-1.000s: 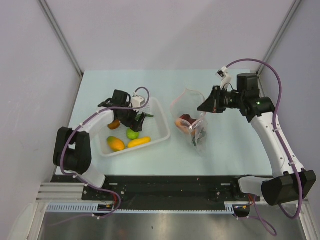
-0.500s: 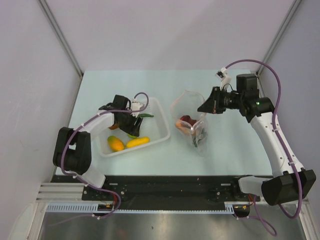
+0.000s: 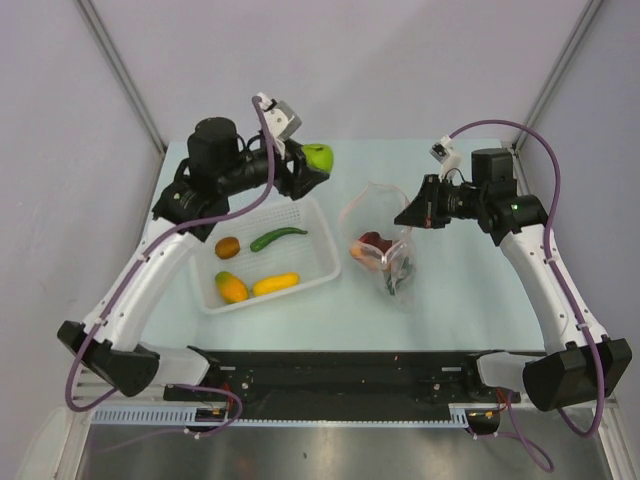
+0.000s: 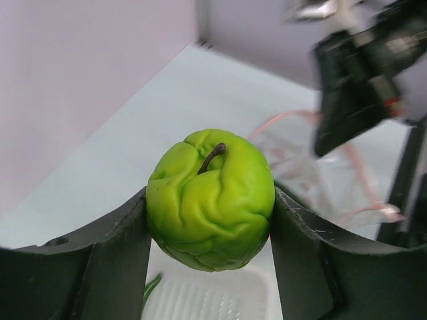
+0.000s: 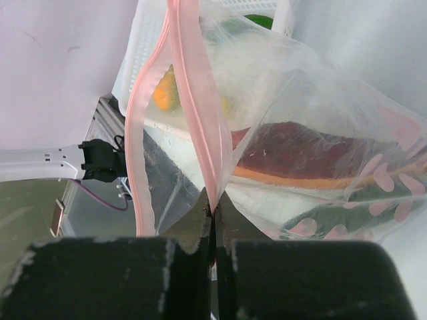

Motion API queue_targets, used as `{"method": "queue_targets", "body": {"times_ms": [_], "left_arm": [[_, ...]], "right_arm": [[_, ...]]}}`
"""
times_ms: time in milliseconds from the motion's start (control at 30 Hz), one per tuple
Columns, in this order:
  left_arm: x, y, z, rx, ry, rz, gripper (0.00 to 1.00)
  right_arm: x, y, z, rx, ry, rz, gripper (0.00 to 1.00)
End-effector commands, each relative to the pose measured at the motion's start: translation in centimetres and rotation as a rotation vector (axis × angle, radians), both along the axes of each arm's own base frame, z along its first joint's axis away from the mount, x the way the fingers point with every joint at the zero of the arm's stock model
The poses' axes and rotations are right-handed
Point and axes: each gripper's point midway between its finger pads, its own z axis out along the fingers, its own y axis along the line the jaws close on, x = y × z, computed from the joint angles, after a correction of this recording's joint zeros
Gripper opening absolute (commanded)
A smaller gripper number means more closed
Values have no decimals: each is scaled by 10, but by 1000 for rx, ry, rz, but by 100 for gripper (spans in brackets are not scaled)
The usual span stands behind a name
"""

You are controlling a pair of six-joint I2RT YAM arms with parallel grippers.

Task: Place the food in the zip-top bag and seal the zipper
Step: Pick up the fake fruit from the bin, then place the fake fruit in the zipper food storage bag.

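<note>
Above the table, far side: left gripper clenched on lime-green ball, beyond white basket holding four food pieces. Right gripper pinches zipper of zip-top bag, beside basket, food inside.

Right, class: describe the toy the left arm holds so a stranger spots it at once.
Find the white slotted plastic basket on the table's left. Beyond its far right corner, the left hand grips a wrinkled lime-green toy apple with a brown stem. It alone is held aloft; the other toys lie in the basket or the clear plastic bag.
</note>
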Motion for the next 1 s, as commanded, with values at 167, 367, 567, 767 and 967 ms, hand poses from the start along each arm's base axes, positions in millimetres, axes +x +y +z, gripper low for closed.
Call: {"method": "queue_targets", "body": {"times_ms": [167, 367, 567, 767, 967], "left_arm": [[-67, -99, -15, 23, 20, -279, 56], [-59, -127, -56, 127, 136, -295, 76], [-56, -118, -34, 111, 98, -247, 100], [-57, -56, 13, -14, -27, -116, 100], [-63, 15, -40, 74, 87, -144, 100]], "right_arm": [[1, 2, 10, 6, -47, 10, 0], [-3, 2, 9, 12, -39, 18, 0], [-4, 4, 12, 19, -45, 31, 0], [-3, 4, 11, 14, -40, 34, 0], [0, 3, 9, 16, -42, 24, 0]]}}
